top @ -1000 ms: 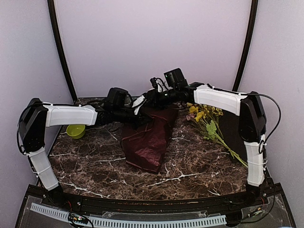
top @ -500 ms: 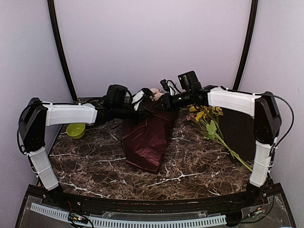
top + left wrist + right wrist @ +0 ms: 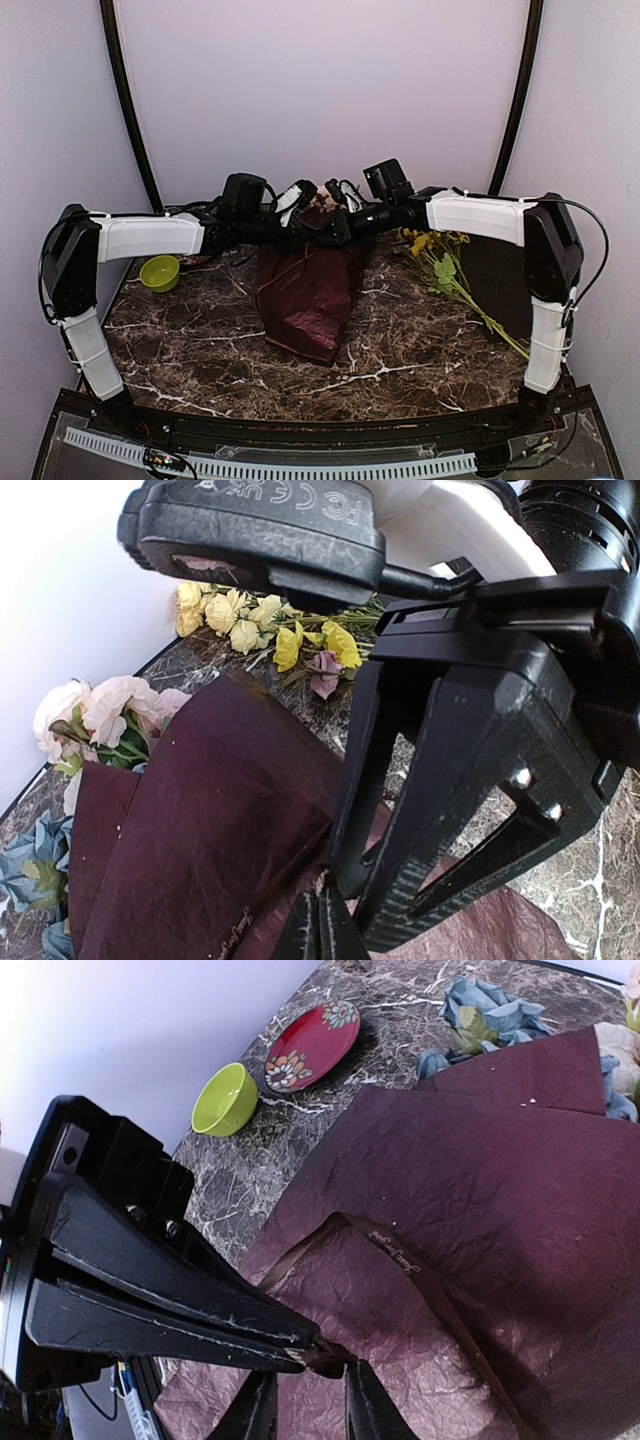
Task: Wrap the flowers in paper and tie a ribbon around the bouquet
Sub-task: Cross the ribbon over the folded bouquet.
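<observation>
Burgundy paper (image 3: 500, 1160) sheathes the bouquet (image 3: 308, 300), which lies at the middle of the desk (image 3: 200, 350) with its flowers (image 3: 100, 705) toward the far edge. Above it the left pincer (image 3: 320, 932) is clenched on the ribbon (image 3: 400, 1260) end. The right pincer (image 3: 312, 1412) flanks that end, fingers narrowly apart; whether it grips I cannot tell.

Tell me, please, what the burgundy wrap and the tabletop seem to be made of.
The burgundy wrap: probably thin paper, matte, finely crinkled, with sharp fold edges. The tabletop: dark marble or a marble-look laminate, smooth, with white veins; I cannot tell which.
</observation>
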